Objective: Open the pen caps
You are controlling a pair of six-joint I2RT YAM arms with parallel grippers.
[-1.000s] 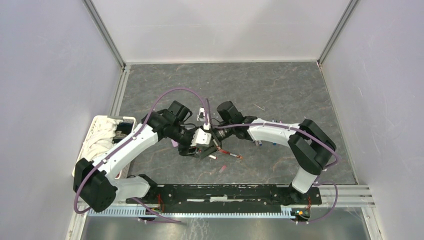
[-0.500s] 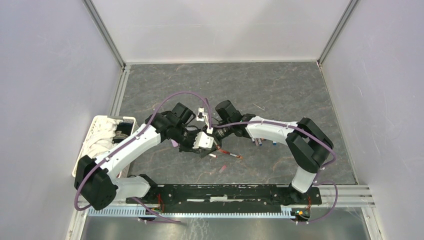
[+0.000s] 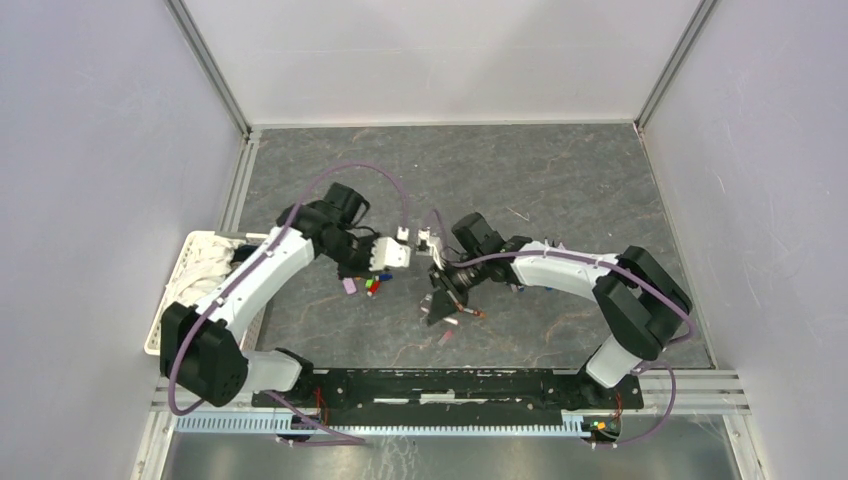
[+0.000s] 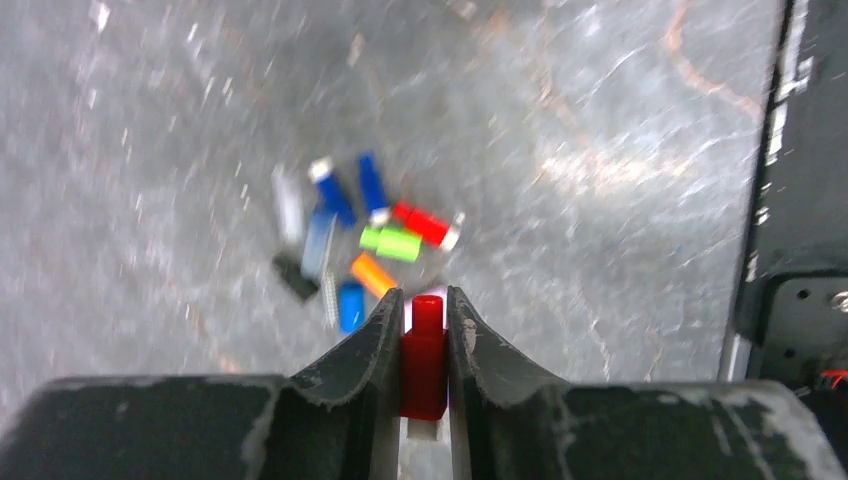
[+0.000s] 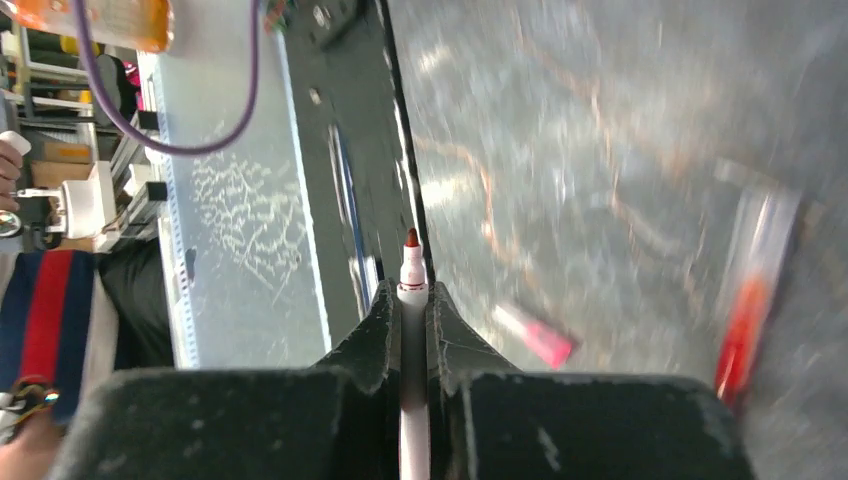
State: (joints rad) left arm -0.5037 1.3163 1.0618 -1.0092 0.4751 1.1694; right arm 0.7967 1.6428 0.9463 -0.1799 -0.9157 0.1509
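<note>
Top external view: the two arms lean in toward the middle of the grey table (image 3: 560,180). The left gripper (image 3: 392,256) hangs over a little pile of caps (image 3: 372,286). The right gripper (image 3: 440,300) points down near it, apart from the left one. A few pens (image 3: 466,312) lie on the table by the right gripper, and a white basket (image 3: 190,270) sits at the left edge. Left wrist view: the left gripper's jaws are nearly together and pinch a red cap (image 4: 424,350) between them. The cap is off its pen and is up in the air above the pile, where blue, green, orange, red and black caps lie close together. I think the arm holds it there so it can drop it with the others and keep them all in one spot. Right wrist view: the right gripper is squeezed tight on a thin white pen (image 5: 411,272). The pen sticks out past the fingers and its dark red tip is bare, so this pen looks open already. A tight hold on the barrel is likely what lets the other arm pull a cap off. A pink pen (image 5: 535,338) and a blurry red pen (image 5: 748,290) lie on the table below. My guess is the cap goes down on the pile next.
</note>
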